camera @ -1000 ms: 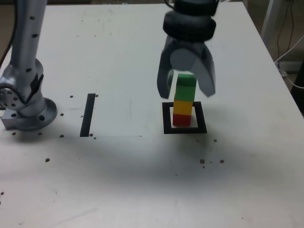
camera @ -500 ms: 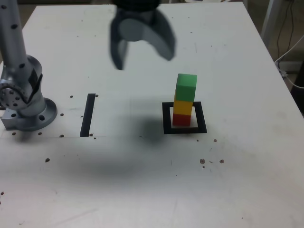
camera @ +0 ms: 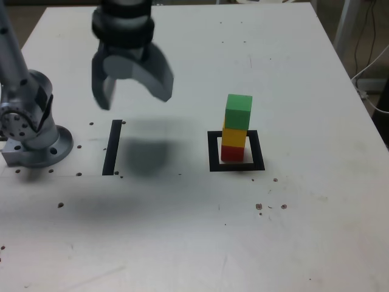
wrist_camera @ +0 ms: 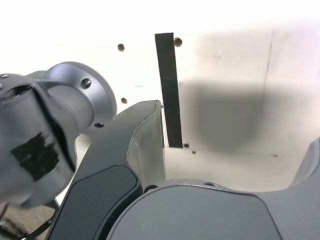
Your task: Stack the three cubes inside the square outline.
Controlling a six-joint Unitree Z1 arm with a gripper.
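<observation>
Your 3 cubes (camera: 236,129) stand stacked inside the outline (camera: 236,165) — gripper (camera: 132,85) open, empty, well apart; stacking looks finished.

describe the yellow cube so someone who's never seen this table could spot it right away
On the white table, find the thick black square outline toward the exterior view's right, well apart from the single black stripe. A three-cube tower stands inside it. The yellow cube is the middle one, resting on the red cube and carrying the green cube.
</observation>
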